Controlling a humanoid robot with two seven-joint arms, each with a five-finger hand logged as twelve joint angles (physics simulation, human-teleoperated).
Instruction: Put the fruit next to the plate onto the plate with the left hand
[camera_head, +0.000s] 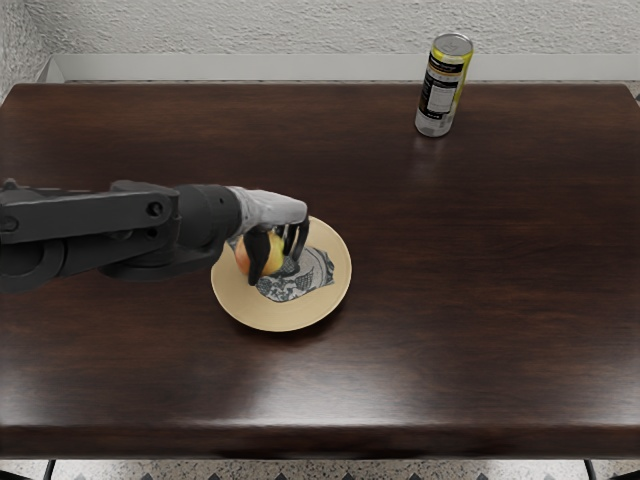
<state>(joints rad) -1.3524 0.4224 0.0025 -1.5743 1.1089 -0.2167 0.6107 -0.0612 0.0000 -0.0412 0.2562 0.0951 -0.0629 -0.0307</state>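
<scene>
A single view looks from the robot's head. It sits above the near long edge of the tabletop (480, 300) and looks down at a slant, facing across the dark wood toward the pale wall (300, 25) behind the far edge. It stands back enough that both far corners fit in, while the near corners run off the sides and a thin strip of floor (300, 470) shows along the bottom. The can (442, 85) marks the far side, right of centre. The view is near enough to show the print on the plate (310, 300) and the fruit (262, 255) in the left robot hand (272, 235), left of centre.
</scene>
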